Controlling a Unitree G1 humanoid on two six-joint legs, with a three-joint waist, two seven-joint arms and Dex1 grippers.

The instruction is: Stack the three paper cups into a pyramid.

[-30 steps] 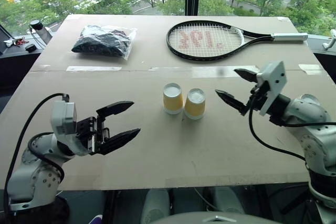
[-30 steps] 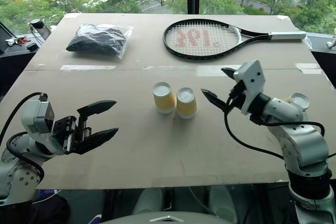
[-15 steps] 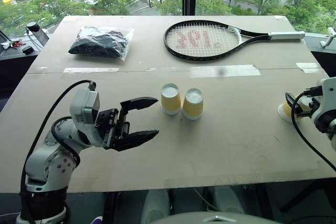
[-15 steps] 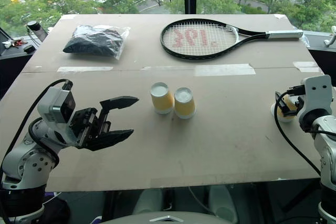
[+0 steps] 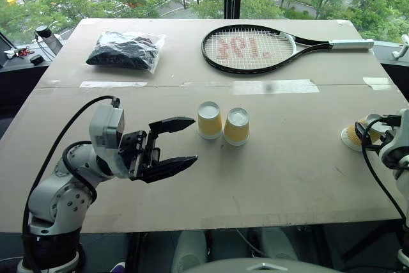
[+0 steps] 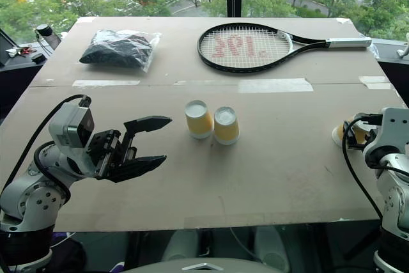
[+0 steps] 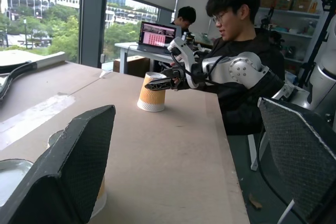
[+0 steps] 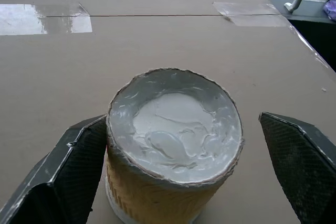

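Two upturned paper cups [image 5: 223, 123] stand touching at mid-table; the third cup [image 8: 173, 145] sits at the right edge between the right gripper's [image 8: 173, 171] parted fingers, one finger touching. A square, gentle squeeze should avoid crushing it. The left gripper [image 5: 174, 146] hovers agape.

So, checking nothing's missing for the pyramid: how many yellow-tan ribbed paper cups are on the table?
3. Two upside-down paper cups stand side by side mid-table; the third cup stands upside down near the table's right edge, between the right gripper's fingers.
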